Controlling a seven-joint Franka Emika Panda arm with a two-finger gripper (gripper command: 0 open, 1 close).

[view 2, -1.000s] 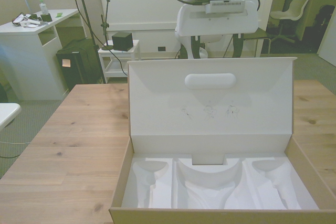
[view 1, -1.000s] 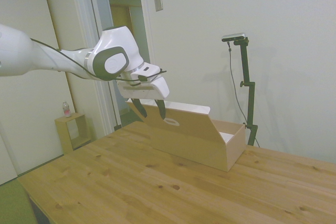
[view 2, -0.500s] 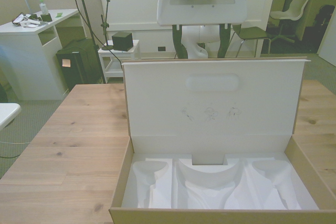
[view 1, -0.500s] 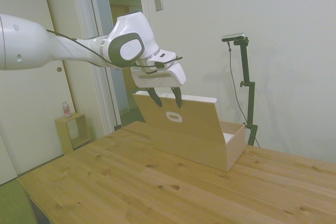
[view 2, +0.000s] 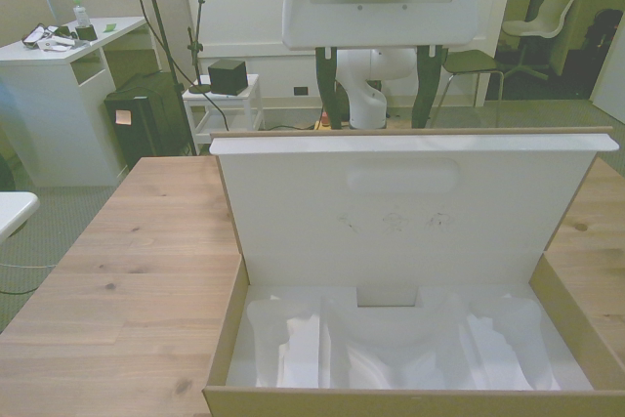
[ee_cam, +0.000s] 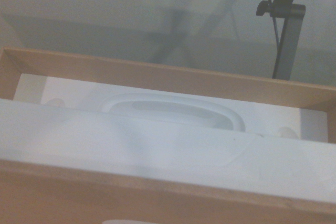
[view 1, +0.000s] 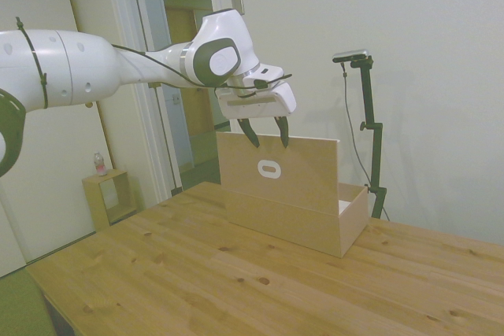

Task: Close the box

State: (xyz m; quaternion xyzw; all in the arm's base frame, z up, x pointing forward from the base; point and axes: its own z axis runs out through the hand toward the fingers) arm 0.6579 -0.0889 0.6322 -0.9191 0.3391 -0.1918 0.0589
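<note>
The long tan cardboard box (view 1: 315, 222) lies open on the wooden table (view 1: 197, 281). Its hinged lid (view 1: 303, 171) stands almost upright, and the printed white oval ring (view 1: 269, 168) faces the side camera. In the front view the lid's whitish inner face (view 2: 410, 212) rises above the white moulded insert (view 2: 391, 349). My gripper (view 1: 265, 134) hangs open at the lid's top edge on its outer side, with nothing between the dark fingers (view 1: 249, 131). In the front view the gripper (view 2: 374, 116) sits just behind that edge. The wrist view looks down over the lid's edge (ee_cam: 157, 156) into the box's insert (ee_cam: 173, 108).
A small wooden cube shelf (view 1: 106, 198) with a bottle (view 1: 99, 164) on top stands on the floor by the doorway. Behind the table are a white desk (view 2: 59, 56), a white trolley carrying a black cube (view 2: 227, 75), and a chair (view 2: 547, 17).
The gripper has risen and moved toward the box's far side. The lid has swung from leaning back to nearly upright.
</note>
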